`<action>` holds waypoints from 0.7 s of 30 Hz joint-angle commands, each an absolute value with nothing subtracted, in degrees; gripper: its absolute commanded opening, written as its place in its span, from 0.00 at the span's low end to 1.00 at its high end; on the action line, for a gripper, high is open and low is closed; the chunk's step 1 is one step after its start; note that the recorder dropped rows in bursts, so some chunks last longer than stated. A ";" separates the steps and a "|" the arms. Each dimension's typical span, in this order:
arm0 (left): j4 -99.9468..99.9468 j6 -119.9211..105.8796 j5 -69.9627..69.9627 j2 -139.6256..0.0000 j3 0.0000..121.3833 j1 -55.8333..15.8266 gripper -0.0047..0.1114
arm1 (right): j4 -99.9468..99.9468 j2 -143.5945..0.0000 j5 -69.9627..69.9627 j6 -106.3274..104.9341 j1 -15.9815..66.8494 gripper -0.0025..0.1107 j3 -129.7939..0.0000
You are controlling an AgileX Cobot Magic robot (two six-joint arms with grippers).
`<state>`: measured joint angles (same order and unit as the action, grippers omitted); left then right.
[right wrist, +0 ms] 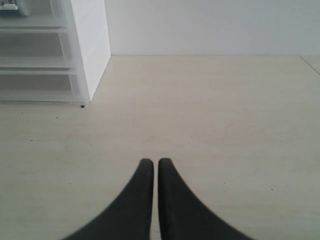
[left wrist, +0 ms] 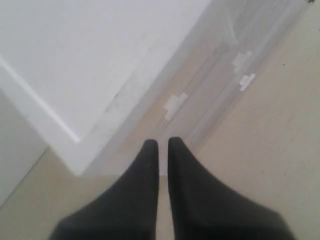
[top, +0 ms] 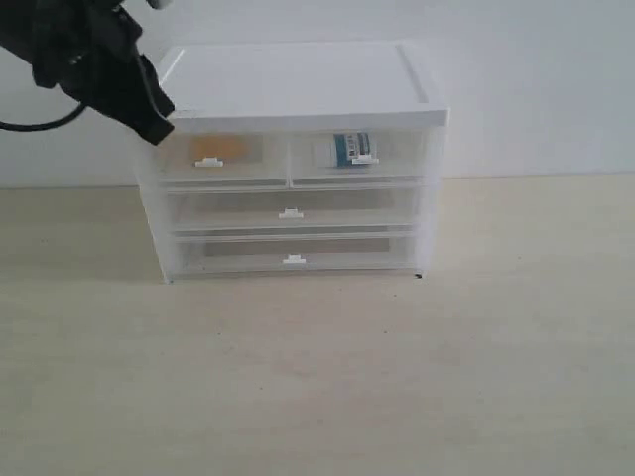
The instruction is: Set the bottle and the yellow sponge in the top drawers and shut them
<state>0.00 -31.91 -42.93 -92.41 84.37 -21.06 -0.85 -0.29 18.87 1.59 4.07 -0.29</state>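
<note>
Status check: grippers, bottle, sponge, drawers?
Left gripper shut, empty, by cabinet's top-left corner. Right gripper shut, empty, over table. Yellow sponge in left top drawer, bottle in right top drawer; both look closed. Nothing in the way.

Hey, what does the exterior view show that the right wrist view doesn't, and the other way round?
Only the exterior view: the yellow sponge inside the left top drawer, the flat top of the drawer unit, and the left tool up by the unit's top left corner.

Only the right wrist view: the right tool, fingers together and holding nothing, over the table.

Both: the unit's two full-width drawers, pushed in, and the pale table.
</note>
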 commanded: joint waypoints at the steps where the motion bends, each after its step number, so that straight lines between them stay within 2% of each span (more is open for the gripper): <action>1: 11.61 -10.36 -41.73 -85.02 79.02 -20.86 0.08 | -0.73 0.00 18.32 1.33 3.95 0.03 0.00; 13: 37.93 32.36 -30.63 -63.70 56.57 -20.86 0.08 | -0.73 0.00 18.46 1.33 3.95 0.03 0.00; 21: 40.34 34.69 -26.53 -51.44 45.53 -20.86 0.08 | -0.73 0.00 18.46 1.33 3.95 0.03 0.00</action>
